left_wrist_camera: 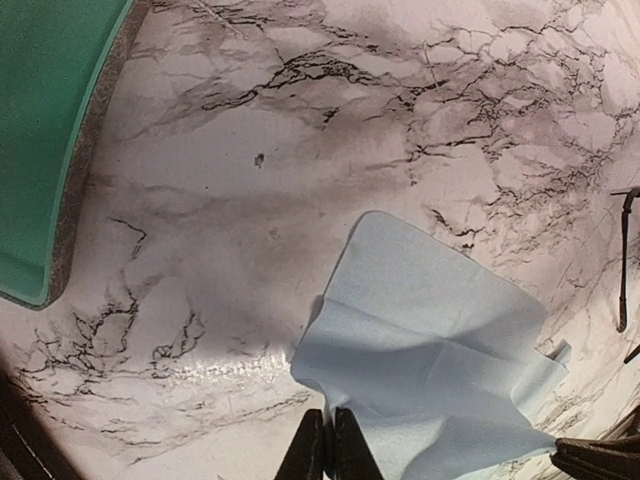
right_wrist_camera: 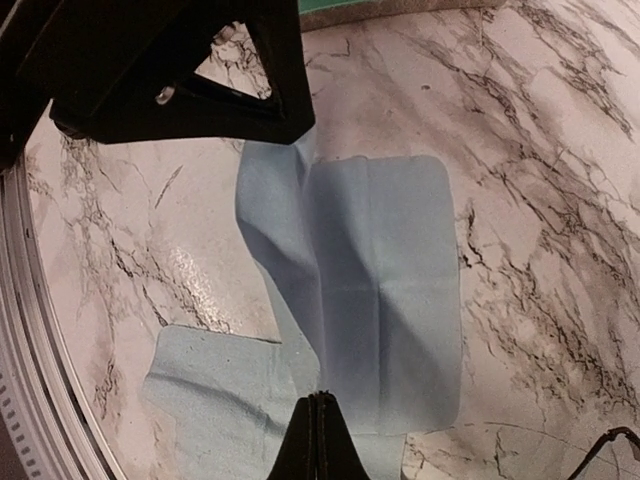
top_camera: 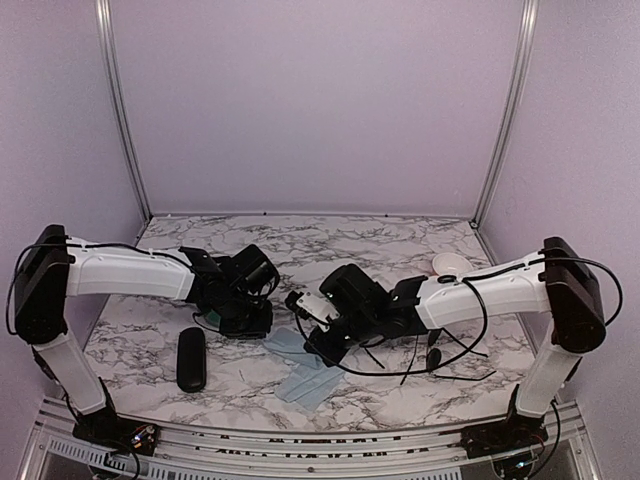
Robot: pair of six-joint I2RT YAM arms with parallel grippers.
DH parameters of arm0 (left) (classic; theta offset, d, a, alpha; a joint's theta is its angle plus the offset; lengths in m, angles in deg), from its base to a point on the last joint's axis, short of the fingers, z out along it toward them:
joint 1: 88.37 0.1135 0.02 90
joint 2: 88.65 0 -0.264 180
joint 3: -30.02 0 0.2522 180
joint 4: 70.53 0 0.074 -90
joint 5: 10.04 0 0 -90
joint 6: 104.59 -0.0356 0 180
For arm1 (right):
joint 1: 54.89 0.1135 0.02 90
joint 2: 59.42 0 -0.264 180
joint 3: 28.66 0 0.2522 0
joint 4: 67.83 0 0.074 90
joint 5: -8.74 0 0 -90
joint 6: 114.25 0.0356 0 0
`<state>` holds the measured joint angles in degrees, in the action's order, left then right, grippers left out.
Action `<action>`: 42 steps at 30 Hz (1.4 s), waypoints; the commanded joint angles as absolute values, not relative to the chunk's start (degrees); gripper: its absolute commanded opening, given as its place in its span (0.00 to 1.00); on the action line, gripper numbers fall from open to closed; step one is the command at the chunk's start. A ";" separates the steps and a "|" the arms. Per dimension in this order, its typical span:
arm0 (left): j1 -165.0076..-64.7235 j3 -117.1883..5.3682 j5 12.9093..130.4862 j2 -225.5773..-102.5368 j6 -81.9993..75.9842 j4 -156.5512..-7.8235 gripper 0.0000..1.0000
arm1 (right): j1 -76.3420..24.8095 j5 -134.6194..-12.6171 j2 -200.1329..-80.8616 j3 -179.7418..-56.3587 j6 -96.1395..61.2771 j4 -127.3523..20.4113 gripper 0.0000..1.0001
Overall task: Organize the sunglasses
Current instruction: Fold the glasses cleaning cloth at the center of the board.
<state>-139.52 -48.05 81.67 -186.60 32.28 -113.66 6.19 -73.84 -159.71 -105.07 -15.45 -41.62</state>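
Observation:
Two pairs of sunglasses (top_camera: 433,357), thin black wire, lie on the marble under my right forearm. Only a slim arm of them (left_wrist_camera: 624,262) shows at the right edge of the left wrist view, and a tip (right_wrist_camera: 612,440) in the right wrist view. My left gripper (left_wrist_camera: 330,440) is shut on a corner of a light blue cloth (left_wrist_camera: 440,330). My right gripper (right_wrist_camera: 322,402) is shut on the opposite edge of that cloth (right_wrist_camera: 385,280). The cloth hangs between the two grippers (top_camera: 270,335) (top_camera: 315,348), just above the table.
A second blue cloth (right_wrist_camera: 215,390) lies flat under the held one. An open case with green lining and a grey rim (left_wrist_camera: 50,120) sits beside my left gripper. A glossy black oval case (top_camera: 191,358) lies front left. A white round object (top_camera: 450,265) is back right.

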 commanded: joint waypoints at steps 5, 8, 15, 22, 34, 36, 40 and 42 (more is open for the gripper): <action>-138.34 -53.21 80.90 -191.26 29.51 -116.70 0.06 | 5.19 -74.67 -159.70 -102.82 -14.42 -43.98 0.00; -138.21 -54.61 81.09 -192.65 28.99 -117.15 0.05 | 4.98 -74.74 -159.77 -102.12 -14.07 -44.58 0.00; -137.94 -55.90 81.85 -194.34 28.59 -117.54 0.05 | 4.70 -76.24 -160.61 -101.31 -13.79 -45.22 0.00; -137.94 -57.31 82.48 -195.81 28.18 -117.47 0.04 | 4.35 -77.49 -161.83 -101.36 -14.28 -45.43 0.00; -137.94 -58.74 83.80 -197.40 27.69 -117.42 0.02 | 4.17 -78.52 -163.04 -100.90 -14.57 -45.90 0.00; -137.94 -58.68 84.04 -197.54 27.69 -117.43 0.02 | 4.10 -78.85 -163.33 -100.81 -14.63 -45.97 0.00; -137.94 -58.90 84.39 -197.80 27.69 -117.29 0.02 | 4.04 -78.97 -163.83 -101.01 -14.75 -46.08 0.00; -137.96 -58.89 84.37 -197.93 27.69 -117.10 0.02 | 3.99 -79.09 -164.06 -101.04 -14.80 -45.92 0.00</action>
